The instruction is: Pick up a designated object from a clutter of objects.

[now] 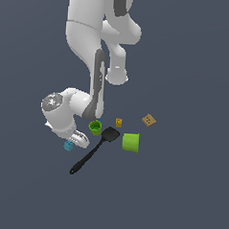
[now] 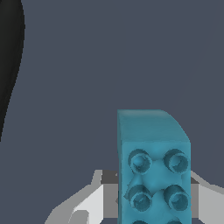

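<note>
Down low, the gripper (image 1: 72, 141) is hovering right at the teal brick (image 1: 67, 145), which is showing as a small blue corner at the fingers' tip, on the exterior view's left of everything else. In the wrist view the teal brick (image 2: 154, 168) is sitting between the two pale fingers (image 2: 89, 203), studs facing the camera, one finger on each side; whether the pads are actually pressing it is hard to tell, so the grip cannot be called clenched or released.

Moving rightward from the fingers in the exterior view, the black spatula (image 1: 92, 151) is lying just beside them, its handle running down and away and its blade pointing up toward the tiny yellow block. Further right, the tiny yellow block (image 1: 119, 122) is standing near the blade, the large lime-green cup (image 1: 130, 142) is lying on its side, and the tan cracker (image 1: 149, 120) is resting farthest from the fingers.
</note>
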Action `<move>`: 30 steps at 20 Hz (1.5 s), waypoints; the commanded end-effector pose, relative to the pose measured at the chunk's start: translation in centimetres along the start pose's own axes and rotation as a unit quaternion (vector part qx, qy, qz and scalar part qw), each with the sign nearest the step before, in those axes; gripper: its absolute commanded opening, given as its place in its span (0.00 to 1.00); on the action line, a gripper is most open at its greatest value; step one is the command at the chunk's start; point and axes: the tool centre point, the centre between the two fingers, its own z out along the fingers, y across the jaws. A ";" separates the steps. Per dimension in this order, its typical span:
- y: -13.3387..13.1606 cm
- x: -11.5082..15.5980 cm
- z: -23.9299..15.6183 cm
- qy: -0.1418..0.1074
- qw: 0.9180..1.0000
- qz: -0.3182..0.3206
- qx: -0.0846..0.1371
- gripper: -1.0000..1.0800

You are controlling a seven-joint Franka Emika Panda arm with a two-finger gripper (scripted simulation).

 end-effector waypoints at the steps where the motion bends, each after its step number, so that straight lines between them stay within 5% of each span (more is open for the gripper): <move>1: 0.0 0.0 0.0 0.000 1.000 0.000 0.000 0.00; 15: -0.8 -1.4 -2.1 0.000 1.000 0.000 0.000 0.00; 30: -4.1 -7.7 -11.4 0.000 1.000 0.000 0.001 0.00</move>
